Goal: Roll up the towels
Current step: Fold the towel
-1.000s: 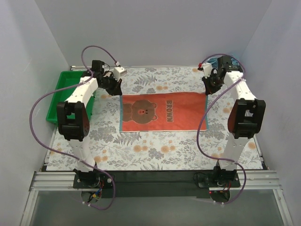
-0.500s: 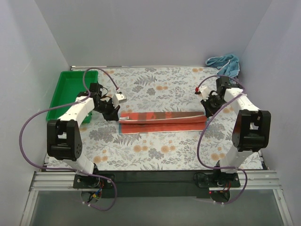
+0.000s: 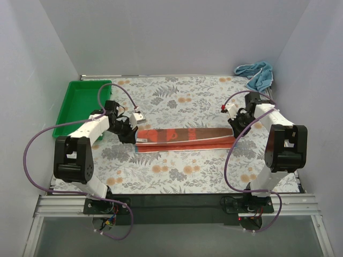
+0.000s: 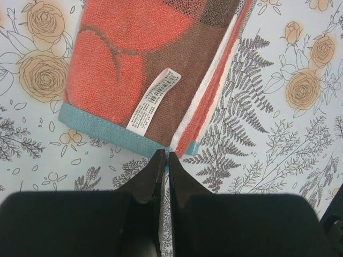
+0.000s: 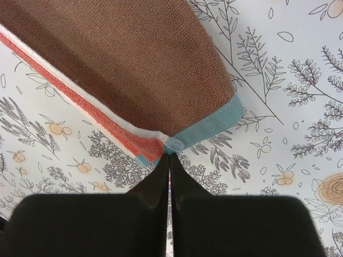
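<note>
words that can be read: none | white tag [image 4: 154,100]: sits on the red towel [image 4: 123,59] by its blue edge; has a bar code and rows of tiny print, too small to read | top view: only dark shapes show on the towel; no letters can be made out

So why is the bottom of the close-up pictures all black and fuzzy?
Left wrist view: that's the left gripper, too close up, so it's fuzzy; the towel and its label look sharp. Right wrist view: same for the right gripper.
</note>
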Motion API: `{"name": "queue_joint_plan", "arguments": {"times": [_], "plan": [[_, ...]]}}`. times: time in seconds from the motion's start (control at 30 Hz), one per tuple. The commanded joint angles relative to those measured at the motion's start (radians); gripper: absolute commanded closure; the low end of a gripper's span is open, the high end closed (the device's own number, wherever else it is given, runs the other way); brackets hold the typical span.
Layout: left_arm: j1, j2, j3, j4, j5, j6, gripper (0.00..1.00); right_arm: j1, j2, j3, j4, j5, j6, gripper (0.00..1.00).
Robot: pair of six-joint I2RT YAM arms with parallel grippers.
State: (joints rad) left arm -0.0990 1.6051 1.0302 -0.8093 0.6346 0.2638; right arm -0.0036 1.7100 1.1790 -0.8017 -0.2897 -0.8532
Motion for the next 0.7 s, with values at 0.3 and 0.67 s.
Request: {"name": "queue_joint_plan", "arguments": {"times": [0.3, 0.67], "plan": [[-0.007, 0.012, 0.080, 0.058, -0.044, -0.081, 1.00, -0.006, 0.032, 0.169, 0.018, 0.015, 0.049, 0.99], [-0.004, 0.065, 0.286, 0.068, -0.033, -0.117, 1.00, -0.015, 0.128, 0.374, 0.019, 0.018, 0.080, 0.99]]}}
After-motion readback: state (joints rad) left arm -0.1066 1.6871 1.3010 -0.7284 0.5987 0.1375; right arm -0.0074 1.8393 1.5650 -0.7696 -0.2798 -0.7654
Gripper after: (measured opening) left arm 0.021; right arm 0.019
